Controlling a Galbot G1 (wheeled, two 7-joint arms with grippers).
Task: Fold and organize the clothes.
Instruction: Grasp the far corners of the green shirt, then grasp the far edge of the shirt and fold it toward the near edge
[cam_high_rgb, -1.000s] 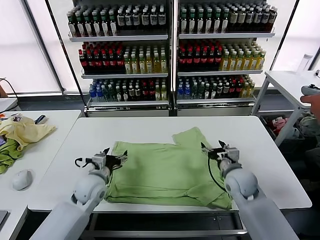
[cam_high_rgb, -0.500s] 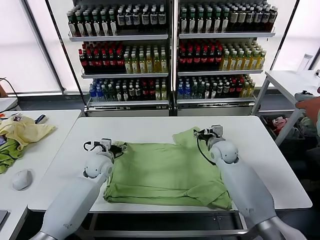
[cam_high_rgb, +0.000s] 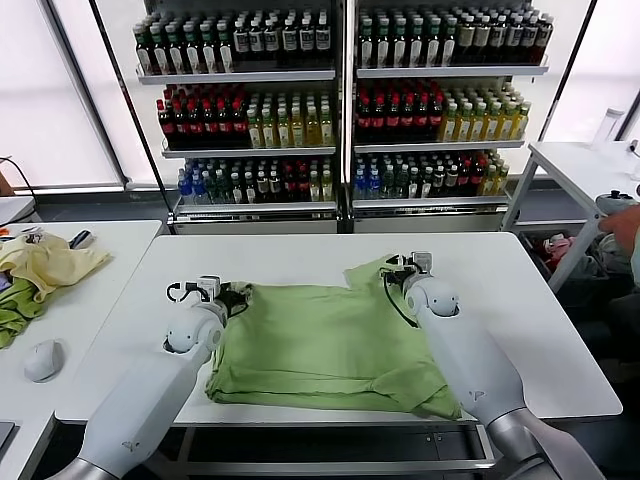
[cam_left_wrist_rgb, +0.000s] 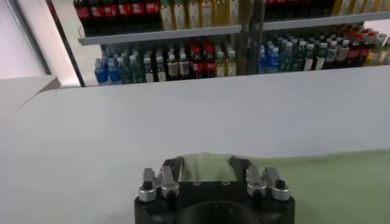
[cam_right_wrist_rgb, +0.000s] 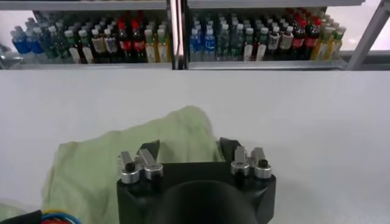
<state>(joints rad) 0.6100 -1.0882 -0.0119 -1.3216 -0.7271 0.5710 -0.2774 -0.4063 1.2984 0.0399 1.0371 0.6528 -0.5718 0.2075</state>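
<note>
Tall shelves (cam_high_rgb: 340, 100) packed with rows of bottled drinks stand behind the white surface (cam_high_rgb: 300, 258); bright frosted windows (cam_high_rgb: 50, 100) flank them, another white table (cam_high_rgb: 585, 165) sits off right, and grey floor runs beneath

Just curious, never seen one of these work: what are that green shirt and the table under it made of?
The green shirt looks like soft matte cotton-type knit: it lies limp with gentle wrinkles. The table seems a smooth white laminate or painted board, faintly glossy; its core can't be told.
</note>
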